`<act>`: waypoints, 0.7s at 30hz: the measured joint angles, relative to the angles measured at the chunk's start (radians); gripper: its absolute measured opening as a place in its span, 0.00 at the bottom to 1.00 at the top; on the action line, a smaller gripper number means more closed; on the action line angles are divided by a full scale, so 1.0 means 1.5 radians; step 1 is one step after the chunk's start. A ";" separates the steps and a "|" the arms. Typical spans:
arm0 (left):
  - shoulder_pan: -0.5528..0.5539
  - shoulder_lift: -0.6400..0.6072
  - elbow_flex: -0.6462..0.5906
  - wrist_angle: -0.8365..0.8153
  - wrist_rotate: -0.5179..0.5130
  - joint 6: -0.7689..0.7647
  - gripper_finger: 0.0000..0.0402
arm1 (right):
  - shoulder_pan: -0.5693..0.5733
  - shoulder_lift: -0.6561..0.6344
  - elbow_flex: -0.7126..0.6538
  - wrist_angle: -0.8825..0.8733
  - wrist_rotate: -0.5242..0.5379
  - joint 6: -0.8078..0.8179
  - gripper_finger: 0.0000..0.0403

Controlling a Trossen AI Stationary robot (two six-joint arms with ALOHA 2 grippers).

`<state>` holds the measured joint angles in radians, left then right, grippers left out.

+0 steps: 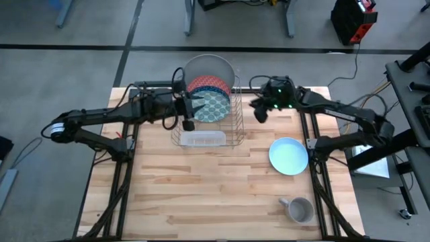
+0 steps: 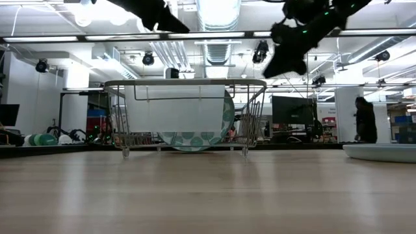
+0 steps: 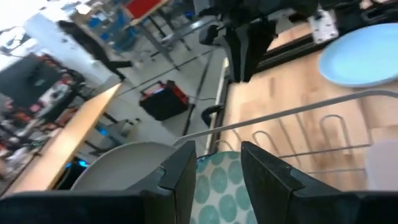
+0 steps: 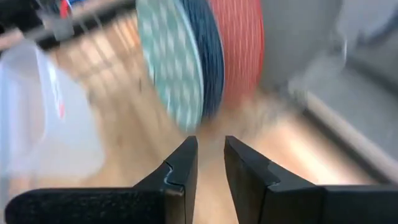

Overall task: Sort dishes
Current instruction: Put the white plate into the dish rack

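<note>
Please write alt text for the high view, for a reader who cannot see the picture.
Seen from above, a wire dish rack at the far side of a wooden table holds four upright plates. The left gripper is above the rack and the right gripper beside it. A light-blue plate and a grey mug lie nearer.

A light wooden table [image 1: 201, 195] carries a wire dish rack [image 1: 236, 128] at its far middle. A light-blue plate [image 1: 289, 156] lies flat toward the right side, and a grey mug [image 1: 299, 210], standing upright, sits nearer the front.
</note>
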<state>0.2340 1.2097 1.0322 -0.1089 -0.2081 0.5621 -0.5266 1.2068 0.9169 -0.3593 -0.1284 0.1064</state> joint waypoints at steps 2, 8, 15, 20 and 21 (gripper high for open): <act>0.000 0.009 0.015 -0.018 0.036 -0.003 0.29 | 0.011 -0.020 -0.004 -0.079 0.000 0.039 0.16; -0.003 0.030 0.028 -0.028 0.064 -0.038 0.29 | 0.065 -0.045 -0.070 -0.178 0.000 0.159 0.13; -0.046 0.030 0.028 -0.044 0.065 -0.088 0.29 | 0.149 -0.045 -0.154 -0.212 0.000 0.286 0.07; -0.089 0.029 0.032 -0.050 0.065 -0.109 0.29 | 0.207 -0.045 -0.198 -0.212 0.025 0.375 0.02; -0.097 0.028 0.032 -0.050 0.065 -0.114 0.29 | 0.219 -0.045 -0.205 -0.212 0.028 0.392 0.01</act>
<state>0.0889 1.2522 1.0801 -0.1842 -0.1113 0.3913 -0.1984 1.1397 0.6101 -0.6777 -0.0868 0.6937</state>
